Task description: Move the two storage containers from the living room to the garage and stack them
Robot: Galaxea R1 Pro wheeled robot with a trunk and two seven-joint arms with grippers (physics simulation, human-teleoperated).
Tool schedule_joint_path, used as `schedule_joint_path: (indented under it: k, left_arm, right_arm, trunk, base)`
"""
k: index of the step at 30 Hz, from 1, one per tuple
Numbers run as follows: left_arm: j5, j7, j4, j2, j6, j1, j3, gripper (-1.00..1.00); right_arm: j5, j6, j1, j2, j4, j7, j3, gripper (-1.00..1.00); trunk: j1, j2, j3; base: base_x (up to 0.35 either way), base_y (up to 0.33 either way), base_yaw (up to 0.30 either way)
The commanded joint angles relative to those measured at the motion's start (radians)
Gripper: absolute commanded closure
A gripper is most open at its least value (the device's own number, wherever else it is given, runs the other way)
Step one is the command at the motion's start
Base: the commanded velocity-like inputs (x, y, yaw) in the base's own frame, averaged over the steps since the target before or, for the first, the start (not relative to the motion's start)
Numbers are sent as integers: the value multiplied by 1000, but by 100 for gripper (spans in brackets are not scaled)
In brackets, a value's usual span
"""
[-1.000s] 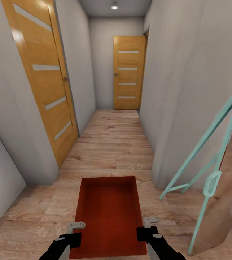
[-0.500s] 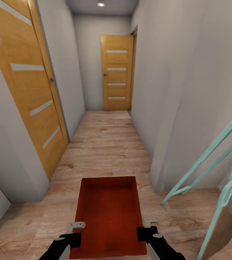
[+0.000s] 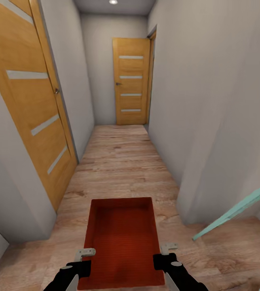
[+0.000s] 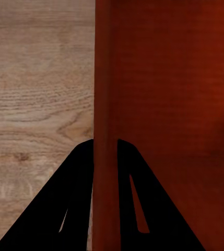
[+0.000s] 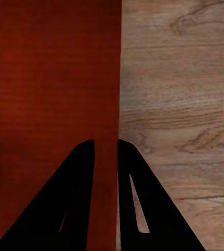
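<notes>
Compared with a second ago, the whole head view has shifted: the side door (image 3: 32, 109) on the left now runs off the picture's edge, the far door (image 3: 132, 81) sits about at the centre, and the turquoise frame (image 3: 235, 210) at the right has slid mostly out of sight, so the camera has moved and not the things. Against the arms, the storage container (image 3: 121, 238) sits exactly as before.

It is an orange-red, open-top rectangular bin with plain, slightly tapered walls and a faintly ribbed inner floor, darker toward its far corners. It is held level above the light wood plank floor (image 3: 121, 161), directly in front of the robot, between the two arms.

The left claw (image 4: 105, 157) pinches the container's left wall: one black finger lies outside it, over the planks, and the other inside, with the rim between them. The right claw (image 5: 106, 154) pinches the right wall in the same way, one finger on each face.

Beyond the container, a narrow corridor of grey-white walls (image 3: 210, 101) runs to the far door, which is open, of honey-coloured wood with pale horizontal strips. The side door, of the same make, lines the corridor left of the container. A round ceiling light (image 3: 113, 2) glows above the far door. The right wall's corner juts out just past the container's far right corner, narrowing the way, with the turquoise frame leaning beside it.
</notes>
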Motion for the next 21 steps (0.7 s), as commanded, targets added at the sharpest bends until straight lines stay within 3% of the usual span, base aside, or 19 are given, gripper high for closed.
schedule_joint_path:
  k: [1,14,21]
  left_arm:
    - [27,9,-36,1,-1,-1,-11,100]
    - [27,9,-36,1,-1,-1,-11,100]
    - [27,10,-36,1,-2,-1,-11,100]
  right_arm:
    - [-20,4,0,-1,0,-5,8,100]
    - [-20,4,0,-1,0,-5,8,100]
    - [-20,4,0,-1,0,-5,8,100]
  trunk:
    - [0,0,-1]
    - [0,0,-1]
    - [0,0,-1]
  base:
    - [275,265,-1]
    - [275,262,0]
    - [311,168,0]
